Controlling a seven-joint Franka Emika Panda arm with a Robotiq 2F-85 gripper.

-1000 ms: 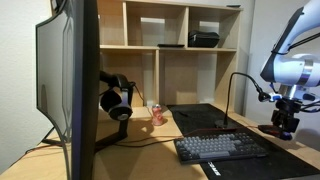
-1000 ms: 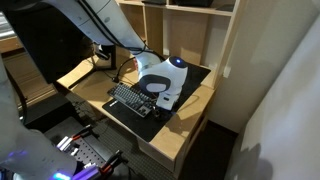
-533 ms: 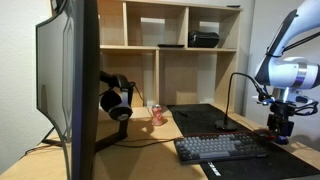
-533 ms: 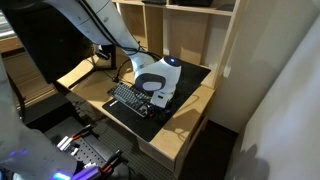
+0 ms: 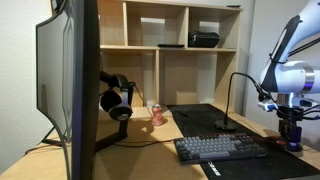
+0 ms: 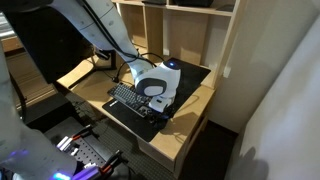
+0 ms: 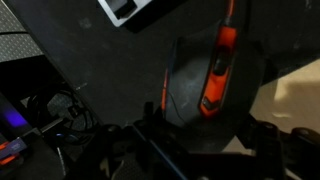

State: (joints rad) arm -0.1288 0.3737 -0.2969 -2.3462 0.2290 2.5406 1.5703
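Note:
A black computer mouse [image 7: 205,85] with orange trim fills the middle of the wrist view, its cable running off the top. My gripper [image 7: 207,130] is shut on the mouse, one dark finger [image 7: 150,125] against its left side and the other against its right. In an exterior view the gripper [image 5: 291,140] stands low over the black desk mat [image 5: 200,118] to the right of the keyboard, with the mouse [image 5: 277,143] showing reddish beside its fingers. In an exterior view from above the gripper [image 6: 158,100] hides the mouse.
A black keyboard [image 5: 220,148] [image 6: 128,100] lies on the mat near the mouse. A large monitor [image 5: 70,90], headphones [image 5: 115,100], a small red item [image 5: 157,115] and a gooseneck stand [image 5: 235,85] share the desk. The desk edge [image 7: 292,90] is close to the mouse.
The gripper has come down toward the mat and shifted slightly to the right, carrying the mouse with it. Its jaws have kept the same width.

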